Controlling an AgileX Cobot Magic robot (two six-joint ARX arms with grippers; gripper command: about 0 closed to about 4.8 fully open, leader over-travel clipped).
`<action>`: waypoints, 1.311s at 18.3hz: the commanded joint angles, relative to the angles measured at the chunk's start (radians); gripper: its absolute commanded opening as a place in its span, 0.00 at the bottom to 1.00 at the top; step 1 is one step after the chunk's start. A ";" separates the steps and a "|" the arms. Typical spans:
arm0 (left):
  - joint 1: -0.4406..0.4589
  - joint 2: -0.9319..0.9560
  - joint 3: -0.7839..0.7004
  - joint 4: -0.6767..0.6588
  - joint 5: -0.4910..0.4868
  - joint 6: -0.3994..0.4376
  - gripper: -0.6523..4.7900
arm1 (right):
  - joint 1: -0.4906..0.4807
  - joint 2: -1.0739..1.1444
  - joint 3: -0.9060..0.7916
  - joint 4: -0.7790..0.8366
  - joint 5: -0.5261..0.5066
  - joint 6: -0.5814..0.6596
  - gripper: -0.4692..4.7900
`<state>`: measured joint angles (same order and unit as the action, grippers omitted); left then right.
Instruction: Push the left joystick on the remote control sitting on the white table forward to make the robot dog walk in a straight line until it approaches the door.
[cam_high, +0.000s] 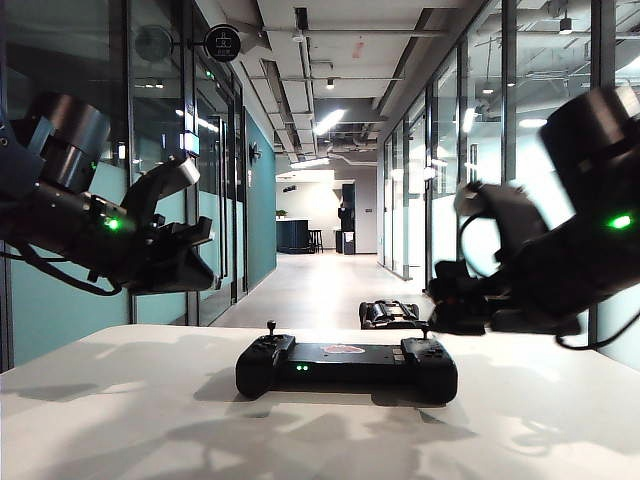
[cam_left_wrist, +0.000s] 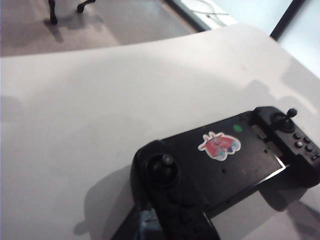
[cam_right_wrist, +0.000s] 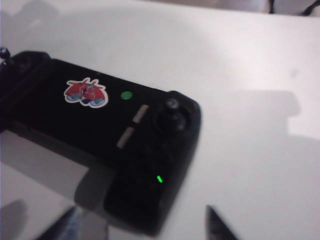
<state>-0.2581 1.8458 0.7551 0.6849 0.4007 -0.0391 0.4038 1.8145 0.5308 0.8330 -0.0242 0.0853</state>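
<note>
remote control (cam_right_wrist: 95, 135) on white table (cam_right_wrist: 250, 60), right claw (cam_right_wrist: 142, 225) spread

**Both arms up, nothing in either gripper**

I have both black jointed arms raised above the tabletop, one on each side of the exterior view, each showing a green light on its housing. My left black two-finger gripper (cam_high: 195, 245) points inward toward the middle, level with the arm, fingers close together; whether they are fully closed I cannot tell. My right black two-finger gripper (cam_high: 450, 300) hangs lower, angled down and inward. In the right wrist view its two dark fingertips (cam_right_wrist: 215, 225) stand wide apart with nothing between them.
</note>
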 joint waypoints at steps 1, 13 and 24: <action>-0.002 -0.005 0.004 0.020 0.005 0.001 0.11 | 0.008 0.045 0.047 0.000 -0.027 0.026 0.73; -0.006 -0.005 0.004 0.057 0.006 -0.003 0.11 | 0.008 0.128 0.141 -0.093 -0.019 0.054 0.73; -0.012 -0.005 0.004 0.057 0.007 -0.025 0.11 | 0.008 0.177 0.194 -0.141 -0.023 0.053 0.73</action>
<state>-0.2687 1.8458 0.7551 0.7223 0.4015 -0.0616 0.4103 1.9858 0.7170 0.6827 -0.0467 0.1375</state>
